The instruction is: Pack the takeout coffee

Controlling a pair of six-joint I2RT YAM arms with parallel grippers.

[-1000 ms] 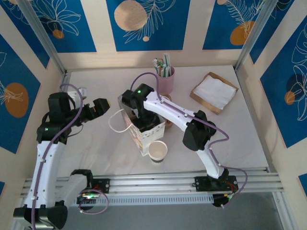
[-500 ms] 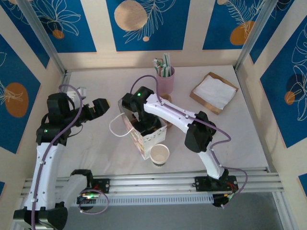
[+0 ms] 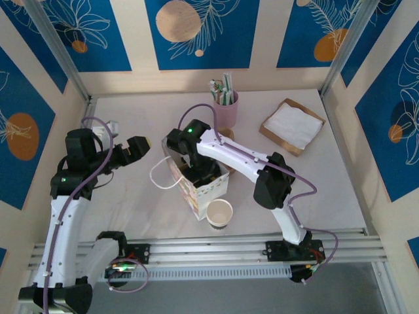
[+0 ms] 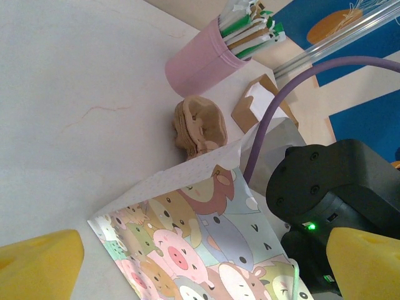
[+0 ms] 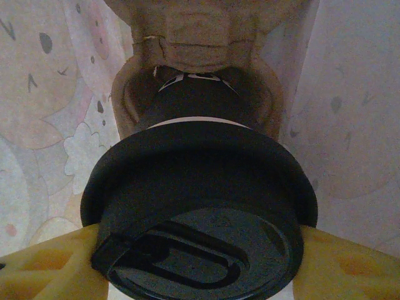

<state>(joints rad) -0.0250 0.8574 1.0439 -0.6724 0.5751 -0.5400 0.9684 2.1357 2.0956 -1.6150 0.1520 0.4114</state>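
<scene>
A pink cup (image 3: 227, 110) of green and white straws (image 3: 221, 87) stands near the tabletop's far edge, about mid-width. A brown pulp stack (image 4: 200, 125) sits just beside it. A brown tray (image 3: 280, 142) of white napkins (image 3: 294, 124) lies toward the far right corner. A lidless white paper cup (image 3: 219, 212) stands upright by the near edge.

The small takeout coffee cup (image 5: 199, 187) carries a round black plastic lid, smooth with a satin sheen. The brown moulded-pulp carrier (image 5: 200, 34) beyond it is rough, fibrous and matt. The cartoon-printed paper bag (image 4: 206, 250) is matt. The pink straw cup (image 4: 199, 67) is smooth. The white worktop (image 4: 75, 94) is smooth and matt.
</scene>
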